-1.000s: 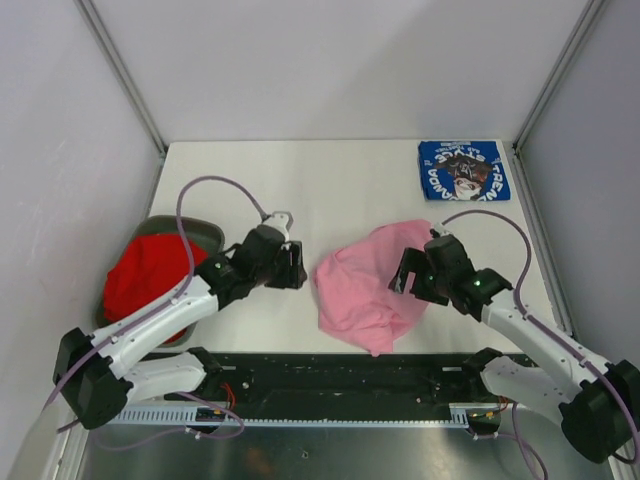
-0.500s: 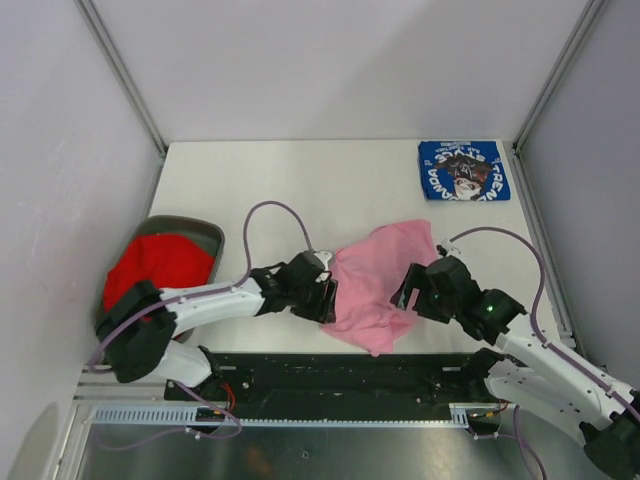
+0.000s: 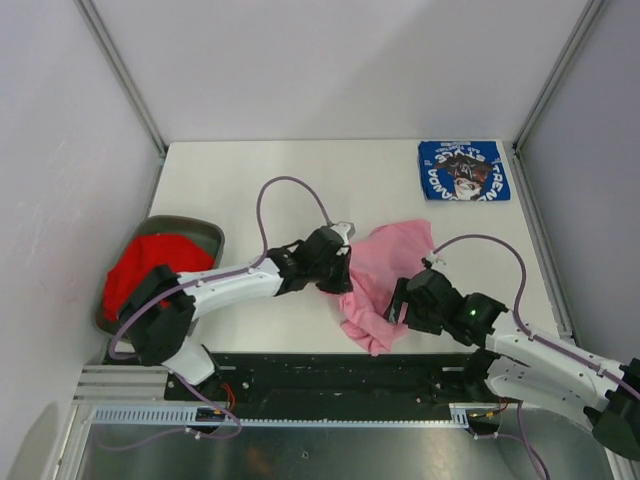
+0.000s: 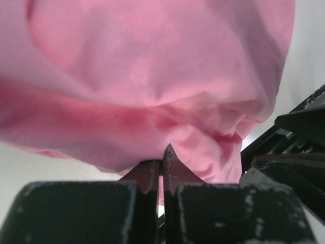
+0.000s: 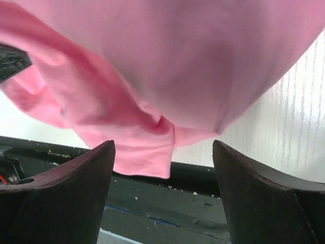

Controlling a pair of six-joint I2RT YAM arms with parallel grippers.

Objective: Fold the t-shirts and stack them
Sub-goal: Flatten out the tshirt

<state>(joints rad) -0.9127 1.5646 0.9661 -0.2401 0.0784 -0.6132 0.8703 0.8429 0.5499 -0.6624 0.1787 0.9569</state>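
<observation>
Top external: high and rearward, facing down over white table (image 3: 250, 180).
Left wrist: close, crumpled light pink cloth t-shirt (image 4: 152, 76) just beyond jaws.
Right wrist: close, same shirt beyond jaws.
Shared: that shirt.

2 arms on show, bases along the bottom of the top view. L arm (image 3: 228, 284), lower left: white shell links, black joint blocks, chunky black base. R arm (image 3: 540, 352), lower right: same build, white w/ black joints, small green dot on the wrist block. L cable (image 3: 290, 179), purple, thin; R cable (image 3: 480, 237), same purple. Wrist cams now. L gripper (image 4: 163, 152): 2 dark fingers (image 4: 147, 178) tapering to sharp tips, black housing below scuffed w/ white specks. R gripper (image 5: 162, 147): 2 broad dark pads (image 5: 61, 198), rounded tops, reddish-brown sheen.
</observation>
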